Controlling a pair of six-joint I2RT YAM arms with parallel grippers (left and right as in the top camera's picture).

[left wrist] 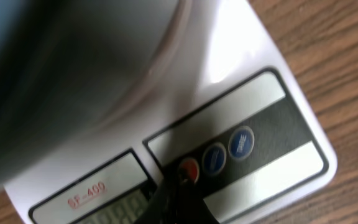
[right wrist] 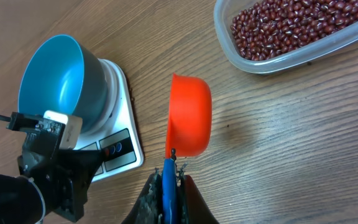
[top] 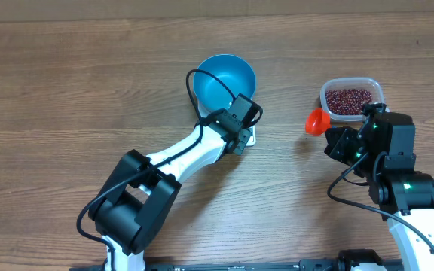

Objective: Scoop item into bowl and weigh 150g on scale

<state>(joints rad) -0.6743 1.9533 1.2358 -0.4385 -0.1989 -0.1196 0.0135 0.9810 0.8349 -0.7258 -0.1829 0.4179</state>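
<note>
Left end effector [left wrist: 179, 186] closed, arm stretched forward, right end effector [right wrist: 168, 168] gripping scoop [right wrist: 190, 115]

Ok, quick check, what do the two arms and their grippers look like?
Both are white tubular links between boxy black joint housings. The left arm has a thin black cable looping loose near its wrist; the left gripper is black. The right arm shows small green lights and a black cable; the right gripper has dark fingers.

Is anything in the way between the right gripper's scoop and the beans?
Nothing visible. Only bare table lies between the orange scoop held in the right gripper and the beans in the open tub.
</note>
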